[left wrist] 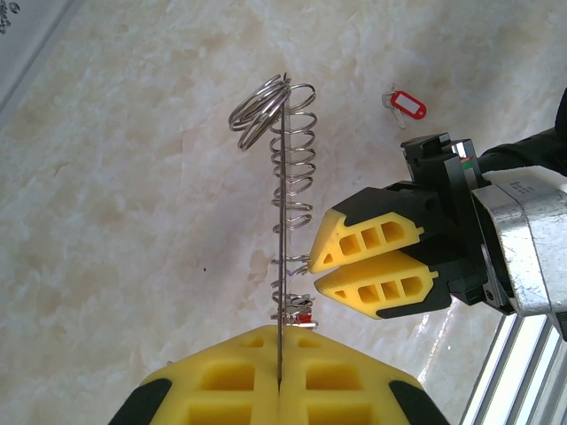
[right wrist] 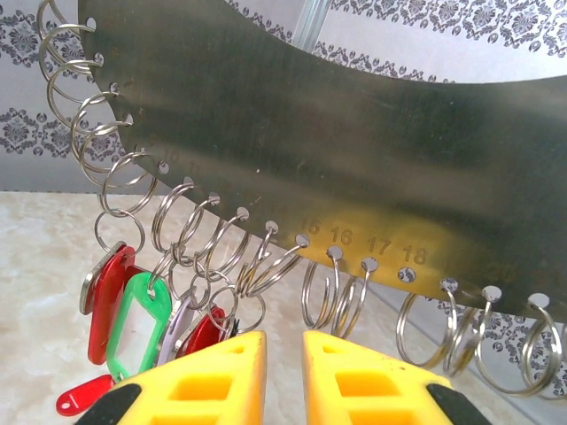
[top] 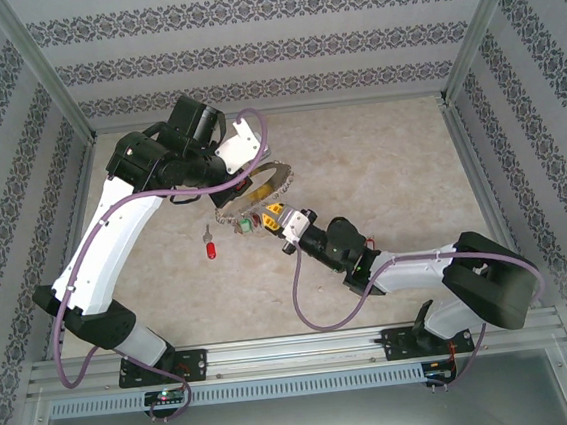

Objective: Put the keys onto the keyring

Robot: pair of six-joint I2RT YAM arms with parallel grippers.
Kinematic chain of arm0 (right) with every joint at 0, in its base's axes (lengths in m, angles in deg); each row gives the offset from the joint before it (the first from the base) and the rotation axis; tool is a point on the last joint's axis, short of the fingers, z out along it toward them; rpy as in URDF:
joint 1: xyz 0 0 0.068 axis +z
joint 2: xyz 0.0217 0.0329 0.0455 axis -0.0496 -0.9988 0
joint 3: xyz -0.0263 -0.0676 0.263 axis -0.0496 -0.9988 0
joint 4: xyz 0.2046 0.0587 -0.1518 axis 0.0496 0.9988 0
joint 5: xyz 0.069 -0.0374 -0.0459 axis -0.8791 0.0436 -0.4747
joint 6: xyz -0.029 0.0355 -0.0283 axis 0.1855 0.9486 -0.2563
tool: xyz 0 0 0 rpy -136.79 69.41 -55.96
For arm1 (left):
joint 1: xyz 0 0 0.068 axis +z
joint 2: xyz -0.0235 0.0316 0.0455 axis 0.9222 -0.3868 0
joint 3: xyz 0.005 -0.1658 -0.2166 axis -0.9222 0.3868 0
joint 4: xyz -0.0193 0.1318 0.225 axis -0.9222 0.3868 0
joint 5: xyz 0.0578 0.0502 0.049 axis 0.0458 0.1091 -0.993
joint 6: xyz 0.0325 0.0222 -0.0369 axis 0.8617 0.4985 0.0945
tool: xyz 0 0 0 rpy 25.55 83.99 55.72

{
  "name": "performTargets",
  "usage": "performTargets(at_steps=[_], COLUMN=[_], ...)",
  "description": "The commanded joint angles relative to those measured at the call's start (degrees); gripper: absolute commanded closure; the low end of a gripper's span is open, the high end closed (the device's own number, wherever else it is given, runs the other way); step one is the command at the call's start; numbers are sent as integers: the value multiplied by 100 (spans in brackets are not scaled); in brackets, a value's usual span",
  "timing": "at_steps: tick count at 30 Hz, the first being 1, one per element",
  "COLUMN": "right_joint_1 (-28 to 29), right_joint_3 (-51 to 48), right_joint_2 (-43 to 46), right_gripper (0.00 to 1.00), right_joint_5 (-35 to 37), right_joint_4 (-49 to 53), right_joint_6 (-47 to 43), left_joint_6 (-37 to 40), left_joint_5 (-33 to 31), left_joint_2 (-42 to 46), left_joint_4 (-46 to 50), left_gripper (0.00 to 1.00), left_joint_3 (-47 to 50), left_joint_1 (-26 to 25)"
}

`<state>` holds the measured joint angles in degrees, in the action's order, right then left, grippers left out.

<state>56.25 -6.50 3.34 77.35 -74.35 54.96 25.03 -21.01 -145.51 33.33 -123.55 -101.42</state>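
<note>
Keyring (right wrist: 354,133), large curved band of thin silver metal, hangs above the pale marble-patterned table (left wrist: 115,230) between the two arms, with small silver split rings (right wrist: 323,292) in holes along its edge and a cluster of red and green plastic tags (right wrist: 142,323) hanging from some of them. Looks stiff and light but smooth, so probably slippery at the thin edge; best taken flat across the band, away from the loose-hanging rings. Left gripper (left wrist: 279,335) closed tight on that edge, yellow fingers meeting on the metal. Right gripper (right wrist: 283,345) just below the rings, yellow fingers a narrow gap apart, nothing visible in the gap. One key (left wrist: 404,104), tiny silver piece with a red plastic tag and a white label window, lies flat on the table, apart from both grippers. Seems very light and thin, hard to lift from the flat surface; thicker tag likely the safer place to pinch. Split rings probably springy, needing to be forced open for threading. Stamped numbers 15, 16, 17, 18 readable beside the holes; next ones too blurred. No brand seen, nothing legible in the label window.
</note>
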Motion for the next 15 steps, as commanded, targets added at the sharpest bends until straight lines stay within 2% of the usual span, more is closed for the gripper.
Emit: performTargets(at_steps=[1,15], right_joint_1=[29,21], right_joint_3=[17,249], right_joint_2=[43,-120], right_gripper=[81,80], right_joint_5=[80,4], right_joint_4=[-139,-281], right_joint_6=[-33,96], left_joint_6=[-95,-100], left_joint_5=[-10,-38], left_joint_2=[30,37], left_joint_4=[39,57], left_gripper=[100,100], left_joint_3=[-207,-191], left_joint_1=[-90,-107])
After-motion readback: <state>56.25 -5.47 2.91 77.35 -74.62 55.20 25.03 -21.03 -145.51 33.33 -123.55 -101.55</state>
